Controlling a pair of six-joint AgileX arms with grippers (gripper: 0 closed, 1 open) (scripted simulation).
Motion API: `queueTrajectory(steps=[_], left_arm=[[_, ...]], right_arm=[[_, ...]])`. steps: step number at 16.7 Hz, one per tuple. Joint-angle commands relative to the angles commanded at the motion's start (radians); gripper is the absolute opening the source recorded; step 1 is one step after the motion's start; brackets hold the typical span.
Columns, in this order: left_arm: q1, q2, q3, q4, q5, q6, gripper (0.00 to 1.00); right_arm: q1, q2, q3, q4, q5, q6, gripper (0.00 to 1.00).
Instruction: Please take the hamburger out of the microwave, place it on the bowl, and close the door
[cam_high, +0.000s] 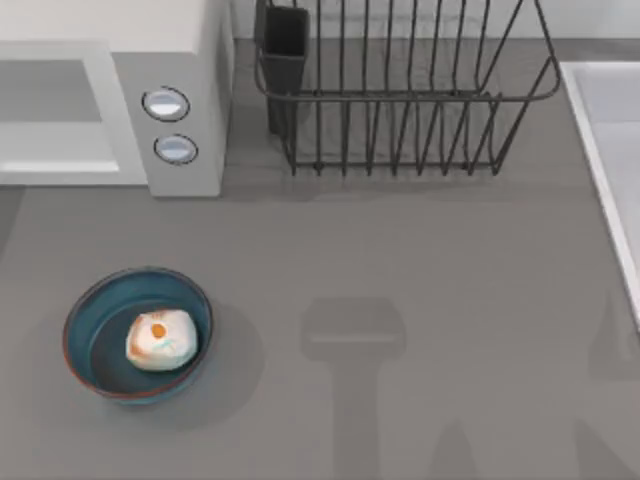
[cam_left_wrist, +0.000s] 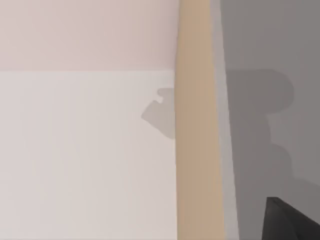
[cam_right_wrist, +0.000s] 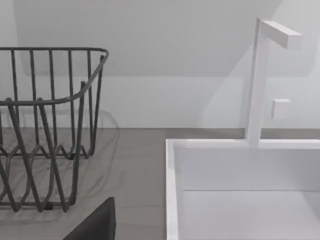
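My hamburger (cam_high: 159, 339) lying in the bowl (cam_high: 95, 300) at table (cam_high: 400, 250) left, below the microwave (cam_high: 185, 90), either end effector's opening I cannot tell

Dark left pincer (cam_left_wrist: 292, 222), right pincer (cam_right_wrist: 95, 226) partly seen.

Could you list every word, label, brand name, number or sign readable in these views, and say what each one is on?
None: no readable text anywhere.
The microwave has two plain round silvery buttons, unmarked.
The bowl, the hamburger, the wire rack and the white sink carry no lettering either.
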Motion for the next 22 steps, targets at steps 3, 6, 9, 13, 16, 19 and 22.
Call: queueTrajectory(steps=[3,6,9,13,16,19,22], left_arm=[[-0.048,-0.088,-0.102,0.05,-0.024,-0.053,0.0],[-0.11,-0.203,-0.266,0.118,-0.055,-0.122,0.0],[-0.156,-0.285,-0.359,0.17,-0.077,-0.173,0.0],[-0.162,-0.295,-0.37,0.177,-0.08,-0.179,0.0],[-0.173,-0.307,-0.386,0.181,-0.088,-0.195,0.0],[-0.27,-0.409,-0.476,0.215,-0.145,-0.288,0.0],[-0.404,-0.548,-0.594,0.258,-0.216,-0.41,0.0]], right_arm=[[0.0,0.0,0.0,0.0,0.0,0.0,1.0],[0.0,0.0,0.0,0.0,0.0,0.0,1.0],[0.0,0.0,0.0,0.0,0.0,0.0,1.0],[0.0,0.0,0.0,0.0,0.0,0.0,1.0],[0.0,0.0,0.0,0.0,0.0,0.0,1.0],[0.0,0.0,0.0,0.0,0.0,0.0,1.0],[0.0,0.0,0.0,0.0,0.0,0.0,1.0]])
